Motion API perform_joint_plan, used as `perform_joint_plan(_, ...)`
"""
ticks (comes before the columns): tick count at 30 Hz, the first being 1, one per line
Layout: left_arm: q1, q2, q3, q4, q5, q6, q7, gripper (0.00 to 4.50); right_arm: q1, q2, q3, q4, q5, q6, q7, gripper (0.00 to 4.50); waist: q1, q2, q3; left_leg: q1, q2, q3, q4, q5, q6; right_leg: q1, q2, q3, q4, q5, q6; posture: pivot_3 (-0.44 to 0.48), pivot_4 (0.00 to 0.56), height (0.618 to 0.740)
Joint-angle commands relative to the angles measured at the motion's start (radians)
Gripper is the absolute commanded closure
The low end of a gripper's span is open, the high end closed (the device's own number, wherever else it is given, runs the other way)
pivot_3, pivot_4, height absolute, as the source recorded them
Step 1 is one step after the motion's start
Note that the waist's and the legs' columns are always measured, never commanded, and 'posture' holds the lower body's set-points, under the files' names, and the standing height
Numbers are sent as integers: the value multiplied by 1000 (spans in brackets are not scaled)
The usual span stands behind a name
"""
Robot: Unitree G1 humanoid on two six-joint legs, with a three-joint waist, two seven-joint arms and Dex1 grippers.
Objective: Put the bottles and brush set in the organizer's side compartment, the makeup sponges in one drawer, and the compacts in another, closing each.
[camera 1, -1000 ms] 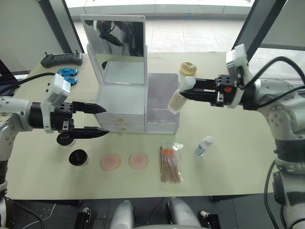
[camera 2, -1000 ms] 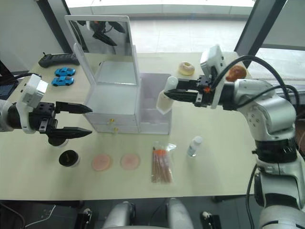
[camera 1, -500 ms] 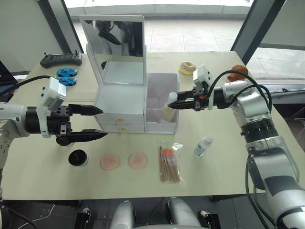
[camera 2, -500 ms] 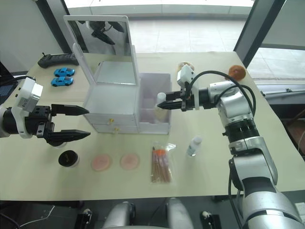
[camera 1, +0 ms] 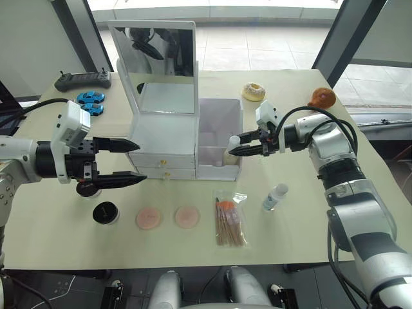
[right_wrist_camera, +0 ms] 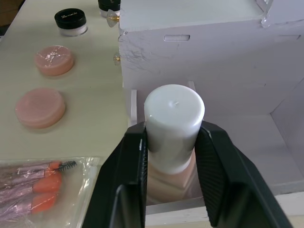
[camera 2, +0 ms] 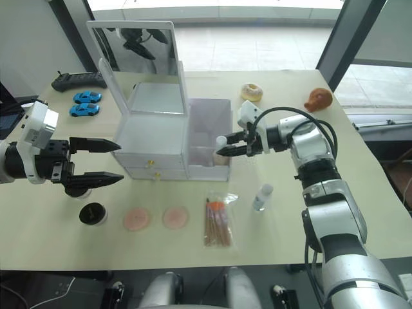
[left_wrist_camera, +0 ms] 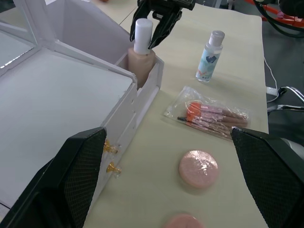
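right gripper [right_wrist_camera: 173,156] clamped on peach bottle [left_wrist_camera: 141,52] cap in side compartment [camera 1: 219,125] | light, rigid, slick I'd guess | left gripper [camera 1: 132,162] wide open, empty

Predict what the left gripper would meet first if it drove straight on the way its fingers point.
Most likely the organizer: the open left gripper points at its drawer side, nothing between. Depth is hard to judge.

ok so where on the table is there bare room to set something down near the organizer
Bare patches: the table right of the clear bottle, and the strip between the brush set and the organizer. Crowded: the row of sponges and the compact under the left tool.
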Motion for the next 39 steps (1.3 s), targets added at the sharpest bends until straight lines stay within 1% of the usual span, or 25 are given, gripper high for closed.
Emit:
perform_joint_plan(1,-42,-3,-10,1,-3,-18,-1,0,-38,-24,-51,-63,17,22,7,1452,-1,0,0,0,0,0,0,0,0,0,0,0,0,0,0,0,150,740)
perform_joint_plan(3,-56,-8,-19,7,-4,-19,-2,0,-34,-34,-71,-107,36,54,2,783,-2,0,0,0,0,0,0,0,0,0,0,0,1,0,0,0,150,740)
perform_joint_plan(5,-61,-12,-24,17,-2,-23,-4,0,-12,-61,-99,-186,58,105,-4,109,-5,0,0,0,0,0,0,0,0,0,0,0,1,0,0,0,150,740)
perform_joint_plan(6,-63,-15,-23,22,-2,-24,-4,0,0,-74,-111,-226,70,131,-10,23,-4,0,0,0,0,0,0,0,0,0,0,0,2,0,0,0,150,740)
perform_joint_plan(10,-65,-32,-10,60,2,-41,3,0,69,-131,-172,-390,125,249,-49,23,-1,0,0,0,0,0,0,0,0,0,0,0,1,0,0,0,150,740)
perform_joint_plan(12,-70,-50,21,121,2,-57,17,0,112,-168,-222,-468,161,316,-84,23,1,0,0,0,0,0,0,0,0,0,0,0,1,0,0,0,150,740)
perform_joint_plan(14,-57,-56,58,229,29,-99,26,0,176,-220,-291,-543,197,374,-123,23,2,0,0,0,0,0,0,0,0,0,0,0,1,0,0,0,150,740)
perform_joint_plan(15,-40,-45,61,304,70,-137,36,0,211,-247,-336,-567,217,402,-145,23,1,0,0,0,0,0,0,0,0,0,0,0,1,-1,0,0,150,740)
perform_joint_plan(16,-19,-36,62,361,110,-193,29,0,240,-271,-372,-583,233,421,-164,23,1,0,0,0,0,0,0,0,0,0,0,0,1,-1,-1,0,150,740)
perform_joint_plan(18,7,-31,95,468,124,-238,7,0,333,-337,-445,-600,239,431,-191,23,1,0,0,1,0,1,0,0,0,0,0,0,1,-1,-1,0,150,740)
perform_joint_plan(21,-1,-20,120,641,177,-349,4,0,470,-403,-548,-590,227,406,-247,23,5,-1,-1,1,0,1,0,0,0,0,0,0,1,-1,-2,0,150,740)
perform_joint_plan(24,-26,-4,90,774,273,-454,45,0,623,-447,-631,-549,209,349,-265,23,6,-2,-1,1,0,1,0,0,0,0,-1,0,0,-2,-1,0,150,740)
perform_joint_plan(27,-55,-8,88,838,282,-480,16,0,727,-467,-691,-504,203,306,-278,23,3,-2,-1,1,0,2,0,0,0,0,-1,1,1,-2,-1,0,150,740)
perform_joint_plan(28,-59,-6,84,858,295,-499,9,0,760,-476,-708,-478,182,259,-290,23,2,-2,-1,1,0,2,0,0,0,0,-1,1,1,-2,-1,0,150,740)
perform_joint_plan(31,-76,-7,85,889,304,-515,-7,0,814,-495,-747,-443,179,218,-303,23,-1,-1,-1,2,0,3,-1,0,0,0,-1,1,2,-3,0,0,150,740)
perform_joint_plan(33,-92,-16,87,887,300,-528,-20,0,828,-500,-756,-453,198,230,-303,23,-5,-1,-1,2,0,3,-1,0,0,0,-1,2,2,-6,5,0,150,740)
perform_joint_plan(35,-120,-24,85,888,298,-535,-22,0,832,-504,-752,-469,208,241,-300,23,-6,-2,-1,2,0,2,-1,0,0,0,0,2,2,-6,6,0,150,740)
perform_joint_plan(37,-168,-38,77,886,287,-516,-39,0,805,-501,-735,-480,212,247,-308,23,-4,-2,-1,2,0,2,-1,0,0,0,0,1,3,-6,6,0,150,740)
perform_joint_plan(39,-214,-51,42,805,267,-455,-80,0,777,-499,-715,-528,236,286,-308,23,-4,-2,-1,2,0,2,-1,0,0,0,0,1,3,-6,6,0,150,740)
